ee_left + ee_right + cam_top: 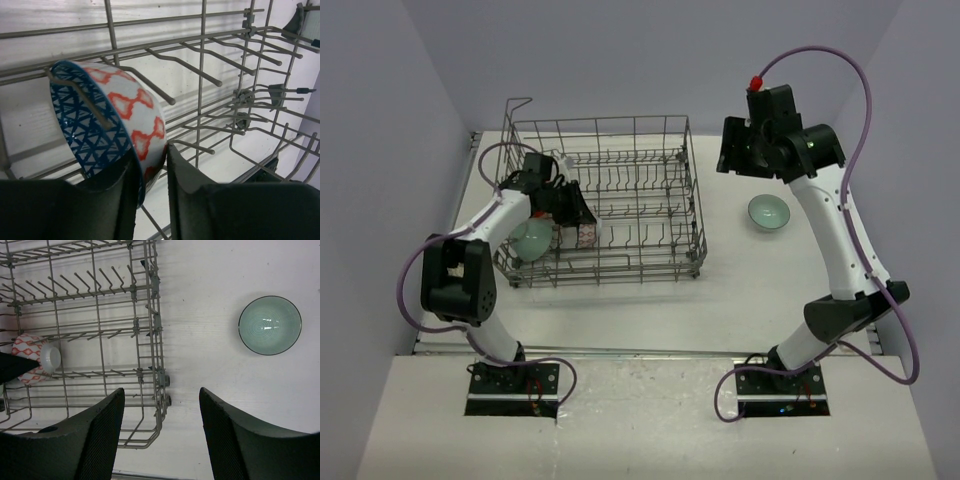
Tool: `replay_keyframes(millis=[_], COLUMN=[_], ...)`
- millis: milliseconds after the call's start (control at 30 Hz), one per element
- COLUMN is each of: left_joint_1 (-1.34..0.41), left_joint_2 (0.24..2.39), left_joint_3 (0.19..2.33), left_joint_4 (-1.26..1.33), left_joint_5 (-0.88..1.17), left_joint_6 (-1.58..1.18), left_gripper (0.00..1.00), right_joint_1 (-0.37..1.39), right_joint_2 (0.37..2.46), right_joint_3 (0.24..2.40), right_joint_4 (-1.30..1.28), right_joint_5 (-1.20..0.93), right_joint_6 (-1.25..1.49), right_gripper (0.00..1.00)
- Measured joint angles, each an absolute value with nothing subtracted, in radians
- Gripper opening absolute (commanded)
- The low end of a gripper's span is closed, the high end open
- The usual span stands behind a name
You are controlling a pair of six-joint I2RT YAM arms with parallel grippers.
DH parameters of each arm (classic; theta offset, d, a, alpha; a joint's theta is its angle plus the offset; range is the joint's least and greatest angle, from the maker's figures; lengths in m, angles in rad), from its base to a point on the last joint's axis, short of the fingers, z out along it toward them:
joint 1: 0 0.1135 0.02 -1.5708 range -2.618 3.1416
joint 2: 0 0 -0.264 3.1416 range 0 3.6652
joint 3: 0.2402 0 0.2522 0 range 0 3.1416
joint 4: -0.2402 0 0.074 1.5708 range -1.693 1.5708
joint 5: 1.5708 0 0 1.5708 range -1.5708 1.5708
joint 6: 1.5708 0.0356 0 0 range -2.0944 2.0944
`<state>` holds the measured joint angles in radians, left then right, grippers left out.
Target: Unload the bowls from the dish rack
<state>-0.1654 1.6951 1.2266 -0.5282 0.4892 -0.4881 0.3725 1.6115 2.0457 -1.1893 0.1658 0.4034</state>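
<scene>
**Left pincer [151, 162] pinches patterned bowl [112, 127] in the dish rack [620, 205]; right pincer [161, 395] spread**

The dish rack stands on the white surface [750, 285], left of centre in the top view. The patterned bowl is white outside with red-orange figures and has a blue lattice inside. It stands on edge among the tines [200, 70] in the rack's left part.

The left wrist view shows the pincer's two dark fingers [117, 197] astride the bowl's rim, one inside and one outside, pinching its wall. One tine crosses in front of the bowl's opening, and more tines and wires crowd close on the right.

The top view hides that grip under the arm. It does show a pale mint bowl [532, 241] just beside it at the rack's near-left corner, which the left wrist view does not.

The right pincer hangs with its fingers spread wide, holding nothing, near the rack's right side. Its wrist view looks down on the rack's right wall, with the patterned bowl's pale foot far to the left. It also shows a second mint bowl [270, 325] upright on the surface, well apart from the rack.
</scene>
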Motion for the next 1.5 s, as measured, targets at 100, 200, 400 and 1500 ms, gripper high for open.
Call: replay_keyframes(millis=[100, 200, 400, 1500], left_joint_1=[-0.173, -0.179, -0.178, -0.132], left_joint_2=[1.709, 1.729, 1.734, 1.621], left_joint_3=[1.227, 1.236, 1.242, 1.053], left_joint_4=[-0.505, -0.488, -0.487, -0.116], left_joint_5=[0.511, 0.552, 0.567, 0.753], left_joint_6=[-0.488, -0.494, -0.506, -0.832], left_gripper=[0.15, 0.0, 0.0, 0.0], right_joint_1=[0.372, 0.372, 0.371, 0.37], right_joint_2=[1.607, 1.596, 1.585, 1.583], right_joint_3=[2.046, 2.04, 2.036, 2.04], right_joint_4=[-1.189, -1.19, -1.19, -1.205], right_joint_5=[0.166, 0.166, 0.166, 0.165], right_joint_6=[0.402, 0.399, 0.398, 0.391], right_gripper=[0.62, 0.62, 0.62, 0.62])
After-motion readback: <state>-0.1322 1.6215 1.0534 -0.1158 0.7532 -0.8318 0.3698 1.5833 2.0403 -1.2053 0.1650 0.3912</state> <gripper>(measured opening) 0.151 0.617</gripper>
